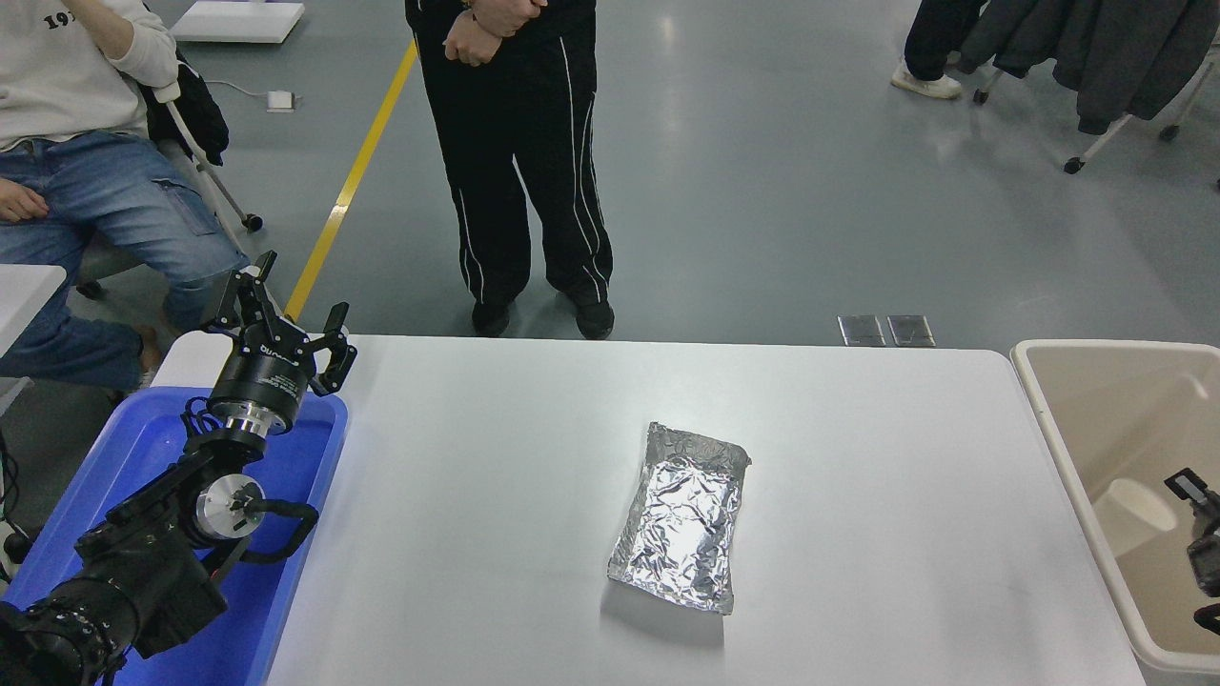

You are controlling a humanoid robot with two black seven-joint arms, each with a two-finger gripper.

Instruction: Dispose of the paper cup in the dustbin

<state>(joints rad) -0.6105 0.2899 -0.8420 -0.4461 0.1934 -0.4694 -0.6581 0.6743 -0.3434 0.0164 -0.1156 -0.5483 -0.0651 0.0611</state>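
Note:
The paper cup (1134, 515) is still falling inside the beige dustbin (1048, 429) at the right edge of the table, near the bin's inner wall. My right gripper (1199, 553) comes in at the right edge over the bin, just right of the cup and apart from it. Its fingers stand wide apart with nothing between them, and part of it is cut off by the picture edge. My left gripper (286, 329) is parked, open and empty, over the far end of the blue bin at the lower left.
A crinkled silver foil packet (684, 515) lies in the middle of the white table (858, 429). A bright blue bin (295, 457) stands at the table's left edge under my left arm. One person stands at the far side, and another sits at the top left.

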